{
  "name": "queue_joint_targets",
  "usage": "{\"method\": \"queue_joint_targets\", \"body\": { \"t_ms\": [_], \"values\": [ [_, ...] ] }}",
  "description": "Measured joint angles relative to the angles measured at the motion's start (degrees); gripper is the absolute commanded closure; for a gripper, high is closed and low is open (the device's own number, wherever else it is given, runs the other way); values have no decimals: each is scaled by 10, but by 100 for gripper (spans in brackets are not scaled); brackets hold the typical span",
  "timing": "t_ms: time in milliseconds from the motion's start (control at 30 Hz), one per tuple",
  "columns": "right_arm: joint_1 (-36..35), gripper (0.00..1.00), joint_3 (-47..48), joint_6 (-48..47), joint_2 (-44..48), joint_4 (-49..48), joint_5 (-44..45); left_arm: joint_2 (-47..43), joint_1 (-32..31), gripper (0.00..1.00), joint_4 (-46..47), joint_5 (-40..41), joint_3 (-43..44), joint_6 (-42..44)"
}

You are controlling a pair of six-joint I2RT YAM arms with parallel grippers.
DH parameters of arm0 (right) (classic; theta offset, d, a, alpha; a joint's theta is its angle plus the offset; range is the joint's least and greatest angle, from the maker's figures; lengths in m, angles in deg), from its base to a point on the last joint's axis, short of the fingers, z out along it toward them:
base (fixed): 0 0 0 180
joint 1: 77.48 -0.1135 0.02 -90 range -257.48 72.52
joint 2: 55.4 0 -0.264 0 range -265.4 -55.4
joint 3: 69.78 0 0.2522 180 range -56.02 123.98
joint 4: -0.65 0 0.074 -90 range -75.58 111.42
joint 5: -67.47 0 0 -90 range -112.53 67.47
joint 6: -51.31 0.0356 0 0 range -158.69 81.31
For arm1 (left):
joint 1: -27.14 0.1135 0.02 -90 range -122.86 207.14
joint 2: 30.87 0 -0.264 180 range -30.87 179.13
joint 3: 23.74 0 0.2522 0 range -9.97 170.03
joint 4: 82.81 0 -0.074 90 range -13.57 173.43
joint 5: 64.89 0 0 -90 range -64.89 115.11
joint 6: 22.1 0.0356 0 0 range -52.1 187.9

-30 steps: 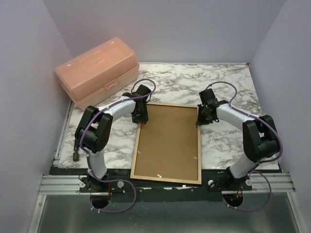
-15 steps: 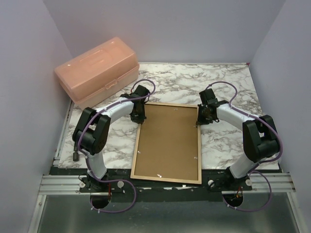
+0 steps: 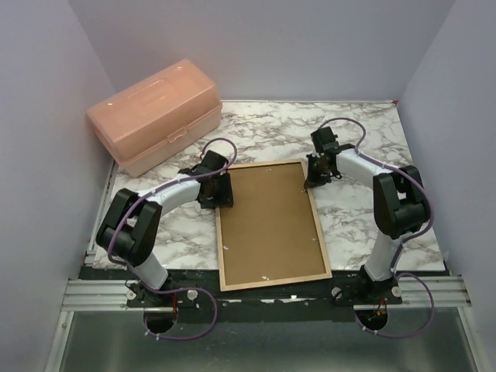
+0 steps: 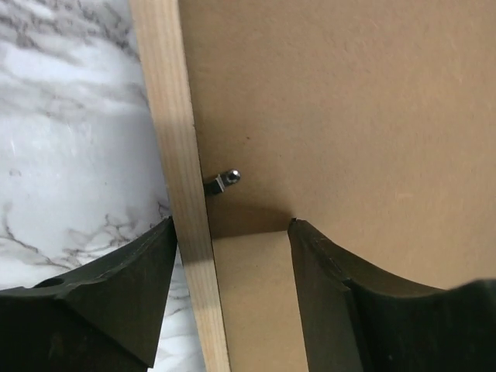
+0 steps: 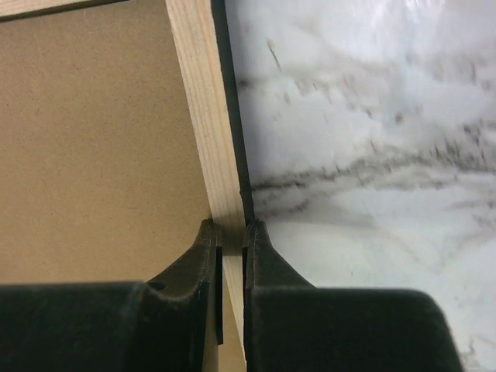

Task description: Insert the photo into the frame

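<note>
The frame (image 3: pixel 276 281) lies face down on the marble table, its tan wood back up, with the brown backing board (image 3: pixel 267 221) inside it. The photo is out of view. My left gripper (image 3: pixel 216 191) is open over the frame's far left corner; in the left wrist view its jaws (image 4: pixel 232 225) straddle the wood rail (image 4: pixel 174 116) without touching it, just short of a small metal tab (image 4: pixel 223 180). My right gripper (image 3: pixel 314 172) is shut on the frame's right rail (image 5: pixel 205 116) near the far right corner, one finger on each side (image 5: pixel 230 229).
A closed pink plastic box (image 3: pixel 155 112) stands at the back left, just beyond the left arm. Bare marble table (image 3: pixel 364 139) lies to the right of and behind the frame. The frame's near end overhangs the black strip (image 3: pixel 349 280) at the table's front edge.
The frame has swung: its far end moved left and its near end right, with the right gripper still holding the rail. The left gripper closed briefly, then opened, and shifted toward the table's front edge.
</note>
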Motion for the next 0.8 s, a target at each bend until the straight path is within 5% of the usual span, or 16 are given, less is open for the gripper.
{"method": "queue_joint_targets", "body": {
  "t_ms": [233,567,800],
  "values": [
    [1,88,133,-42,-102,12,-45,-79,-10,38,43,-29,-91,-24],
    [-3,11,243,-3,-181,-9,-75,-146,-119,24,71,-112,-169,-114],
    [-10,1,228,30,-122,19,22,-250,-120,18,55,-114,-238,-159]
  ]
}}
